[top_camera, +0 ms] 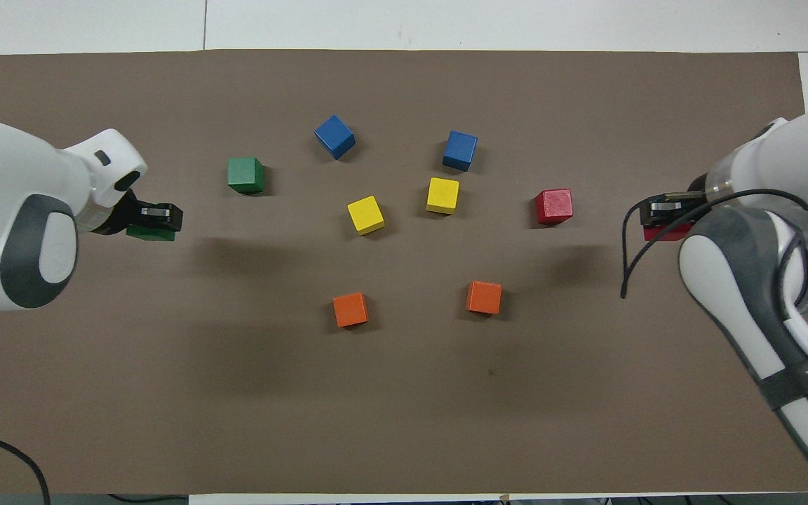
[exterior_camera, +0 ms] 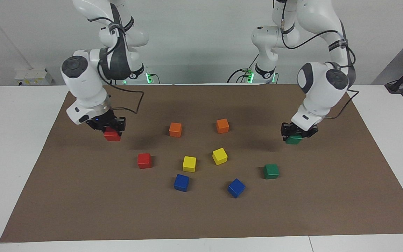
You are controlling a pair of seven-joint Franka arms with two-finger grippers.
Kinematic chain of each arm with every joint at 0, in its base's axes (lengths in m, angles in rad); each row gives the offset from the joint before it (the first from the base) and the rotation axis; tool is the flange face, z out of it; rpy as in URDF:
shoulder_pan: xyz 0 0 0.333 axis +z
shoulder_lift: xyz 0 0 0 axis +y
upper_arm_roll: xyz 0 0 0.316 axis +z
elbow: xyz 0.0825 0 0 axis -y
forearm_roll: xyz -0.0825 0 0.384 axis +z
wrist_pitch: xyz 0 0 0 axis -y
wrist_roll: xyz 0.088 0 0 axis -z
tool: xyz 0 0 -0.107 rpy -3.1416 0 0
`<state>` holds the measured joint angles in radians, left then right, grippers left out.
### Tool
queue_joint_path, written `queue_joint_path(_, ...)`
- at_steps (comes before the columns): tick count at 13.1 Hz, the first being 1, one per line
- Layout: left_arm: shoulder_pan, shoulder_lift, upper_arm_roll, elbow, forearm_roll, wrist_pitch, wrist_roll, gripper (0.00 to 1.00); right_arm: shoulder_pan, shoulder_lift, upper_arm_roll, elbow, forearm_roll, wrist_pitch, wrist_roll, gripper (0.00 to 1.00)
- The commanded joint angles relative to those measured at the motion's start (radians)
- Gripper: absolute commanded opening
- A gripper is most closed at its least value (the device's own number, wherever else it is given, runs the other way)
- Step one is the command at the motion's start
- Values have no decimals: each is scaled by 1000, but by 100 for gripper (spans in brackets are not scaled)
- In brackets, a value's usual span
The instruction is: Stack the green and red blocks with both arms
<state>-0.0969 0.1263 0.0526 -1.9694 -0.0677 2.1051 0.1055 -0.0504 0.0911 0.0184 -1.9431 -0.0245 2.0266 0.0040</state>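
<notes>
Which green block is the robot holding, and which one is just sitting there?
The green block in the left gripper is the held one. The other green block sits alone on the brown mat, near a blue block.

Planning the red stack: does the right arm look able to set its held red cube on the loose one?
Probably yes. The right pincer grips a red cube; the loose red cube lies close by, its top bare.
</notes>
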Motion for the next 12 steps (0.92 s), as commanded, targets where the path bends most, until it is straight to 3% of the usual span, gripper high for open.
queue_joint_path(1, 139, 2, -13, -25, -8, -1, 133, 0, -75, 24, 12, -43, 5, 90, -102, 0)
queue_joint_path(4, 233, 24, -13, -52, -6, 42, 174, 0, -124, 54, 11, -106, 5, 214, -182, 0)
queue_joint_path(6, 284, 30, -14, -116, -6, 149, 174, 0, -124, 70, 12, -134, 3, 279, -186, 0)
queue_joint_path(12, 281, 119, -14, -157, -6, 302, 175, 0, -114, 116, 12, -157, 5, 371, -180, 0)
